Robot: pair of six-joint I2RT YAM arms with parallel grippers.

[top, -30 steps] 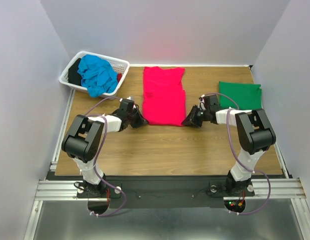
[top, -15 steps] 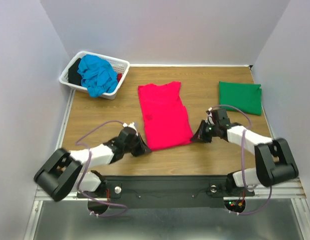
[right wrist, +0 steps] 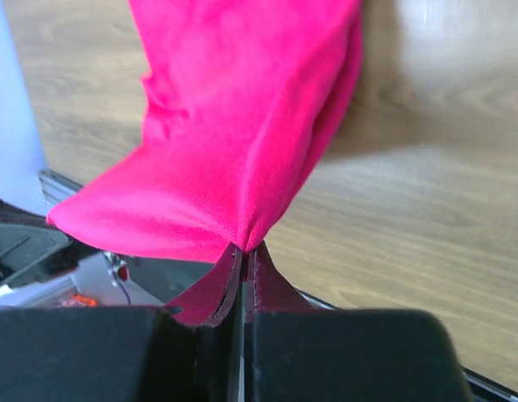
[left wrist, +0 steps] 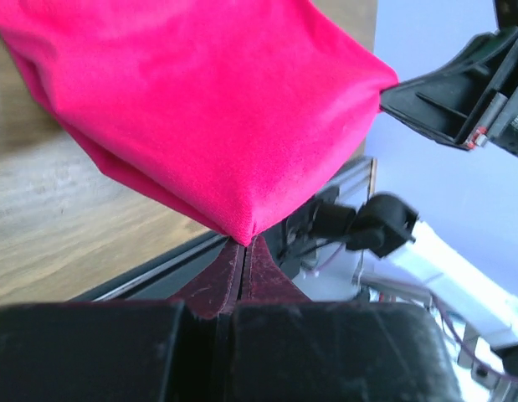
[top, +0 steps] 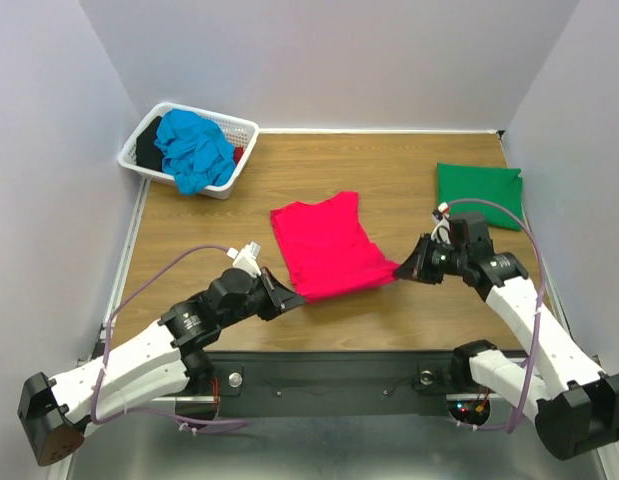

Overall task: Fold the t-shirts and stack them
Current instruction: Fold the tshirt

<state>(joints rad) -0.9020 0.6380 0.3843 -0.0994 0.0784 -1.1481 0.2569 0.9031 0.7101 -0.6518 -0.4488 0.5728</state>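
Wooden table (top: 399, 185) under crimson tee (top: 324, 245)

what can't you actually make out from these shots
- Top view: what lies in the basket under the turquoise t-shirt. Only dark and red scraps show at its edges.
- Top view: how many layers the green t-shirt is folded into. It is too small to tell.
- Both wrist views: the pink t-shirt fills about a third of each frame, and the frame's edge cuts off its far end and neck.

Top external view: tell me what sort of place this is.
Probably a robot lab cell for laundry folding: wooden table boxed in by plain walls, white laundry basket of clothes, left arm and right arm gripping a pink t-shirt.
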